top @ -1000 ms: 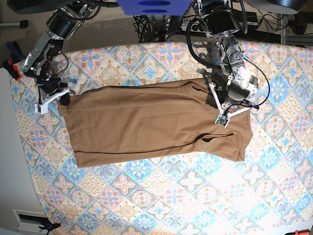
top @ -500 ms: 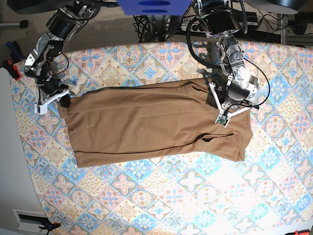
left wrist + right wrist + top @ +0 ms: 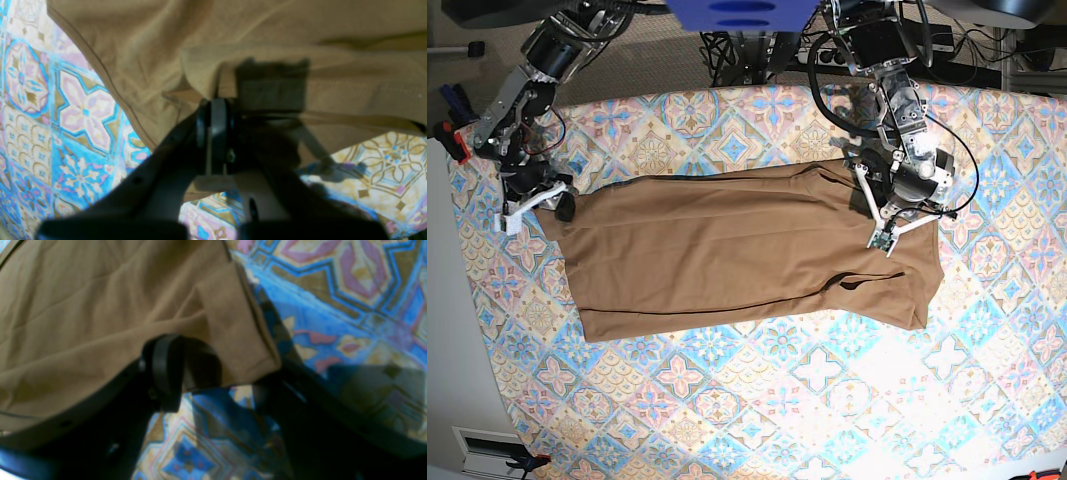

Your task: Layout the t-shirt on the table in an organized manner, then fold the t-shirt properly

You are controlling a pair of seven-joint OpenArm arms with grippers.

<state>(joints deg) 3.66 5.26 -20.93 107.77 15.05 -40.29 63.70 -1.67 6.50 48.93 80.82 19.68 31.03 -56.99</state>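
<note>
On the left side of the base view, the right end effector (image 3: 532, 205) sits at the corner of the t-shirt (image 3: 737, 250). Its two fingers stand apart. In the right wrist view, one dark finger (image 3: 166, 370) touches the edge of the shirt cloth, and the other finger is off to the side over the bare tabletop (image 3: 333, 290). A small folded corner of the shirt (image 3: 233, 333) lies between them. The right end effector (image 3: 217, 390) is open and is not pinching the cloth.

The brown t-shirt lies spread out in the middle of the tabletop (image 3: 757, 400). It looks like a long, wide band, folded along its length. It is mostly flat, with a few soft wrinkles. One end is near the left edge of the tabletop. The other end reaches toward the right side and hangs a bit lower there.

On the right side of the base view, the left end effector (image 3: 887, 215) is over the shirt near its right end. In the left wrist view, the left end effector (image 3: 213, 130) is closed, with its dark fingers (image 3: 218, 113) pressed together. A bunched fold of the shirt (image 3: 267, 60) sits right at the tips, so it is gripping the cloth. The colorful tabletop (image 3: 66, 116) shows on both sides of the shirt.
</note>
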